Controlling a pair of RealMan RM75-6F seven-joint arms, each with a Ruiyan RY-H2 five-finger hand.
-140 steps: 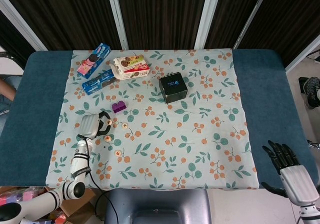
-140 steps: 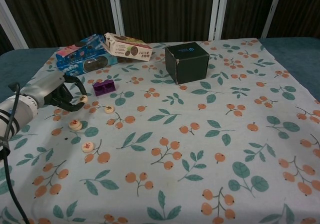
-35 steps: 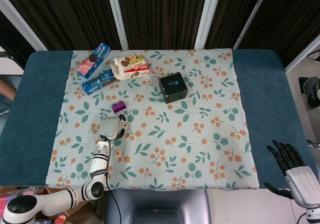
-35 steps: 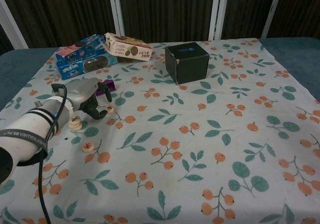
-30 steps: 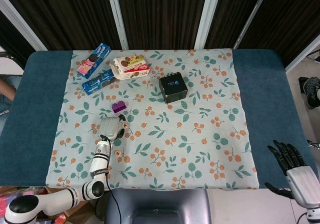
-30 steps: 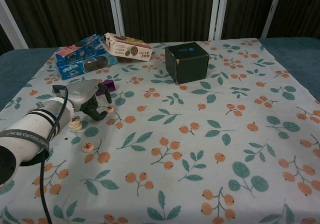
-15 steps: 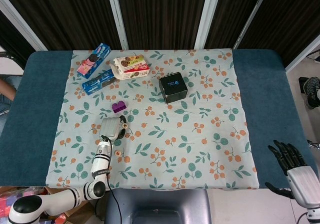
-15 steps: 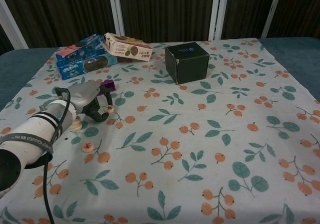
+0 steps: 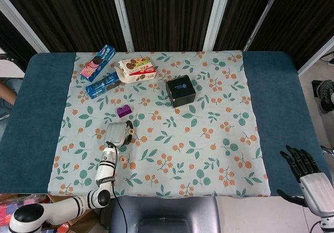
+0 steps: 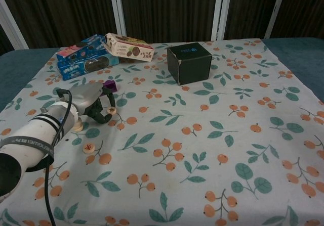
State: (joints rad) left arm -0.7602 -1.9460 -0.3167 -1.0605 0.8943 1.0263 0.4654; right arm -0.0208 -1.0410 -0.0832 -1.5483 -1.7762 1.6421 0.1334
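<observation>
My left hand [image 9: 119, 134] [image 10: 96, 103] lies low on the flowered cloth [image 9: 209, 139], its dark fingers curled down around a small round wooden disc [image 10: 112, 110] [image 9: 130, 131]. The frames do not show whether the fingers grip the disc or only enclose it. More discs lie close by: one [image 10: 77, 126] half hidden behind the wrist, another [image 10: 88, 147] [image 9: 123, 160] nearer the front edge. My right hand [image 9: 308, 173] hangs off the table's front right corner with fingers spread and nothing in them; only the head view shows it.
A purple block [image 9: 124, 111] [image 10: 109, 87] sits just beyond the left hand. A black box [image 9: 180, 90] [image 10: 189, 63] stands mid-table. Two blue cookie packs [image 9: 103, 85] [image 10: 83, 64] and a white cookie box [image 9: 137, 70] [image 10: 129, 46] lie at the back left.
My left hand has moved right from the left-hand discs to the disc near the purple block, and its fingers have curled closer around it. The right hand has barely moved.
</observation>
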